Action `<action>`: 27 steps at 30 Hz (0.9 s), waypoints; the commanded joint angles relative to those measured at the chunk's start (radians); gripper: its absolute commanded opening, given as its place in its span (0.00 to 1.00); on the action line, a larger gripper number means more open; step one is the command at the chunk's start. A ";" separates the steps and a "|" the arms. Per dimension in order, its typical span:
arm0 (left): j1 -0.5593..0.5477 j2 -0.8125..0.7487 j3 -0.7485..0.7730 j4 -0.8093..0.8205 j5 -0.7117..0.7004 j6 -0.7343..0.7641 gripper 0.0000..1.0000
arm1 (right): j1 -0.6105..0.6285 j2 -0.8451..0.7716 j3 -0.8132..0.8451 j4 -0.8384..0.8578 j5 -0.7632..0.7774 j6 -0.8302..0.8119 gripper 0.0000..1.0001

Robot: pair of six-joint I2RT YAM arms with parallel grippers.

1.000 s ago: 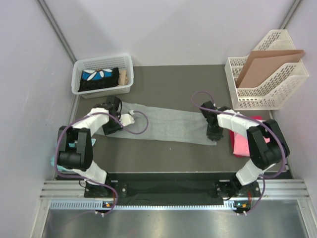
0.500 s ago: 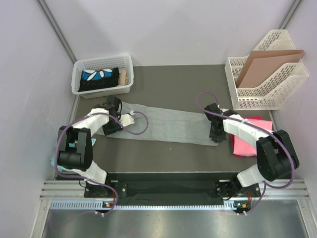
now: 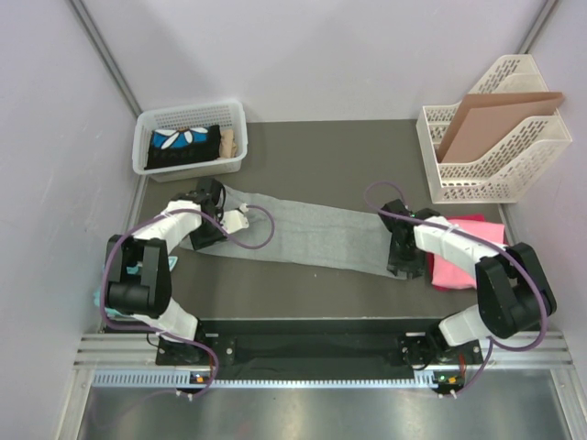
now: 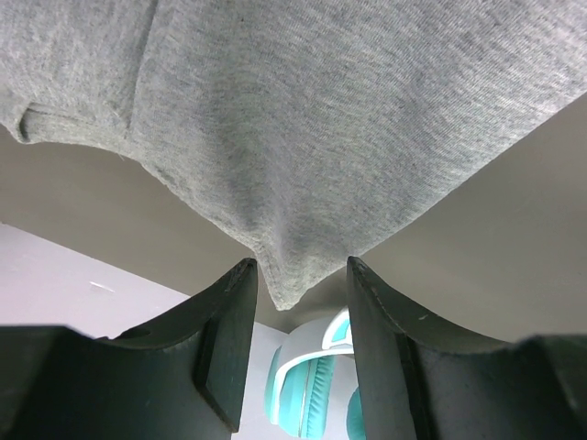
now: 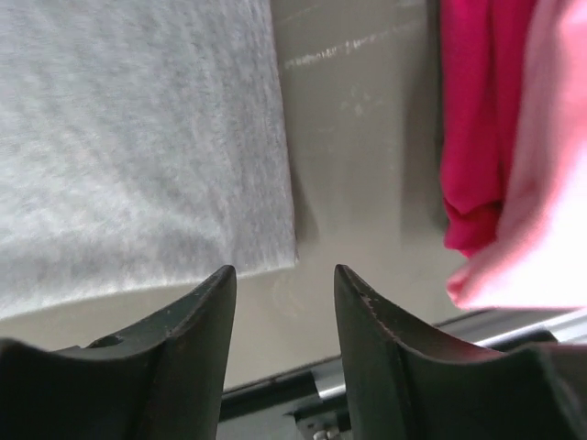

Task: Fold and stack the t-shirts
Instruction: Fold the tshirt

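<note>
The heather grey t-shirt (image 3: 312, 229) lies folded into a long strip across the middle of the table. My left gripper (image 3: 205, 236) is at its left end. In the left wrist view its jaws (image 4: 298, 275) are open, with a corner of the grey t-shirt (image 4: 293, 137) hanging between the tips, not pinched. My right gripper (image 3: 408, 266) is open at the strip's near right corner, its tips (image 5: 284, 275) just off the grey t-shirt (image 5: 138, 137). The magenta t-shirt (image 5: 477, 119) and the pink t-shirt (image 5: 541, 202) lie in a pile (image 3: 457, 252) to the right.
A white basket (image 3: 147, 124) holding dark cloth stands at the back left. A white file rack (image 3: 477, 188) holding the brown cardboard sheet (image 3: 491, 115) stands at the back right. A teal and white clothes iron lies off the table's left edge. A metal rail (image 3: 312, 362) runs along the front.
My right gripper has moved toward the near right, from on the grey t-shirt's right end to its near right corner. The left gripper has stayed in place.
</note>
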 commanded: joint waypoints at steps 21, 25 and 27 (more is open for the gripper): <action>-0.224 0.154 0.313 -0.146 0.255 -0.270 0.49 | 0.011 0.399 0.454 0.152 -0.029 -0.023 0.43; -0.224 0.194 0.341 -0.118 0.229 -0.270 0.49 | 0.011 0.393 0.441 0.169 -0.033 -0.025 0.43; -0.222 0.223 0.367 -0.109 0.217 -0.271 0.49 | 0.011 0.388 0.441 0.167 -0.033 -0.029 0.43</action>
